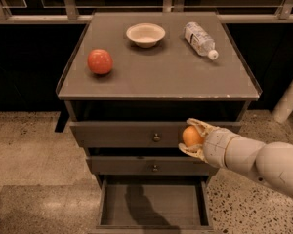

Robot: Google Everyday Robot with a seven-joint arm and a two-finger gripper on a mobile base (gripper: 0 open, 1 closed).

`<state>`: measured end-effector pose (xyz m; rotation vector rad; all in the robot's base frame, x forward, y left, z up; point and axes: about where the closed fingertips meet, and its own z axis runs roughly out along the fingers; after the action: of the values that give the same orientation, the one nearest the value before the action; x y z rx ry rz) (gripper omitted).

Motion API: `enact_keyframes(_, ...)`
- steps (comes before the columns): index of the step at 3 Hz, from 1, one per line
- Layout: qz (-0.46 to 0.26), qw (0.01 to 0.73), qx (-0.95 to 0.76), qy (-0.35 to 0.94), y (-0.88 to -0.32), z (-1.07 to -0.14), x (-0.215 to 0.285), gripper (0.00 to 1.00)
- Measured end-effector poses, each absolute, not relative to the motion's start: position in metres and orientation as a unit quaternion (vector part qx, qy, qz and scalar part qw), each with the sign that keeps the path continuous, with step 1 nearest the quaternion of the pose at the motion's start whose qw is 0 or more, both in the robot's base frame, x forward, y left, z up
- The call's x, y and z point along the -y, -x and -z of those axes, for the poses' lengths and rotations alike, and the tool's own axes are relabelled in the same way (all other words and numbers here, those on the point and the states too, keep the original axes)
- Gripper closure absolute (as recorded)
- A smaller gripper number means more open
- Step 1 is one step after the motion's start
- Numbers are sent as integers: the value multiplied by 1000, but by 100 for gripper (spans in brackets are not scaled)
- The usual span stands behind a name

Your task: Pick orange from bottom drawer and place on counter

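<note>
The claw (pixel 190 138) hangs in front of the top drawer (pixel 122 134), at about four o'clock from the centre of the view. Its two fingers are closed round the orange (pixel 192 136), one above the fruit and one below. The orange is clear of the bottom drawer (pixel 151 206), which stands pulled out at six o'clock with its floor bare.

The step in hand, as I judge it, is the lift to the desk (pixel 161 72). The claw should go straight up first, outside the desk's front lip, and only then travel in towards twelve o'clock. Cutting the corner risks knocking the fruit against the edge.

The free ground is the middle and the five o'clock corner. A red fruit (pixel 99 61) lies at nine o'clock, a bowl (pixel 145 34) at twelve and a bottle (pixel 200 39) at one. Set the orange down low before letting go, since a round fruit will likely roll.
</note>
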<state>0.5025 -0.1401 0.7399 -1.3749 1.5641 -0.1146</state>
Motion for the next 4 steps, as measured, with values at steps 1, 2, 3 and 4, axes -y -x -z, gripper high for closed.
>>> enact_keyframes(1,47,504,-648,569,-502,-740,140,100)
enact_keyframes(2,29,485,-664,568,-504,-739,134,100)
enact_keyframes(3,10,457,-692,559,-506,-754,126,100)
enact_keyframes(4,30,444,-700,558,-507,-797,123,100)
